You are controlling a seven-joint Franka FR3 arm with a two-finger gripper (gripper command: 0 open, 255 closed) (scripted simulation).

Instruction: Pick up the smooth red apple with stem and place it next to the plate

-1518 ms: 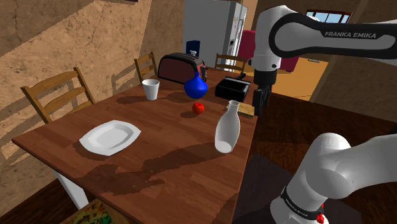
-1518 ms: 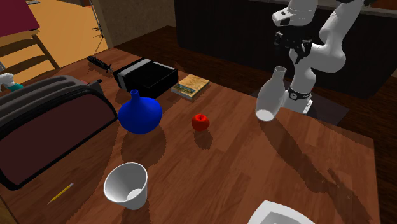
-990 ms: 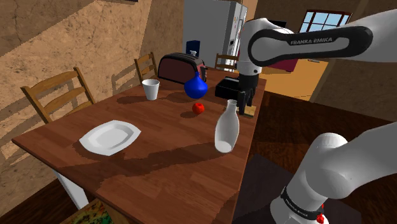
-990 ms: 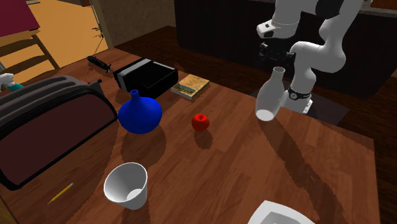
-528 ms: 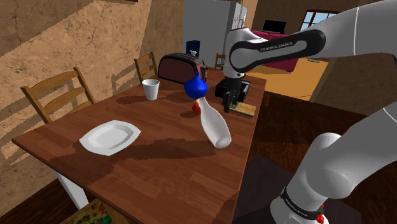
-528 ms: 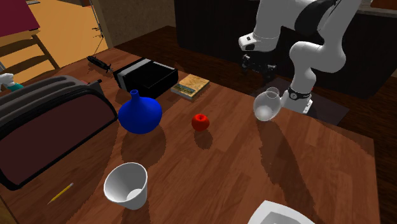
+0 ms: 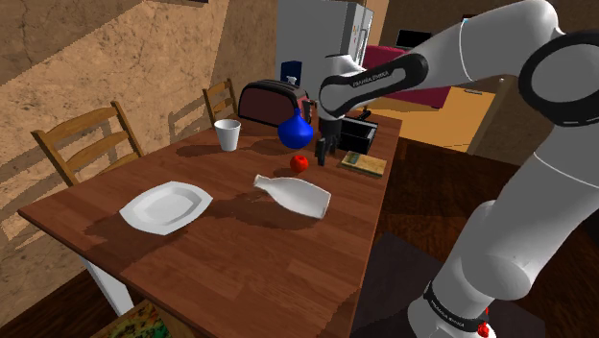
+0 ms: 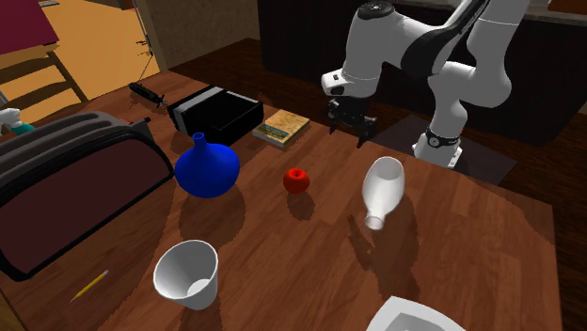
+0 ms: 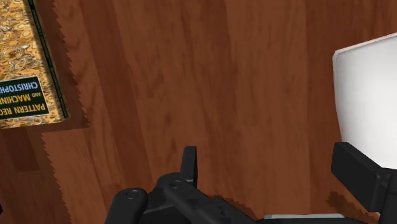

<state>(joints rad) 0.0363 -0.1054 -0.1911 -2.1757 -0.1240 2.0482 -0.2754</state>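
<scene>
On the wooden table (image 7: 240,254), the red apple (image 7: 299,163) lies near the hand (image 7: 324,156), which stands wide open and empty.

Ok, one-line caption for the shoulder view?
Open gripper hovers near the red apple; a white vase lies on its side on the wooden table, plate further off.
</scene>
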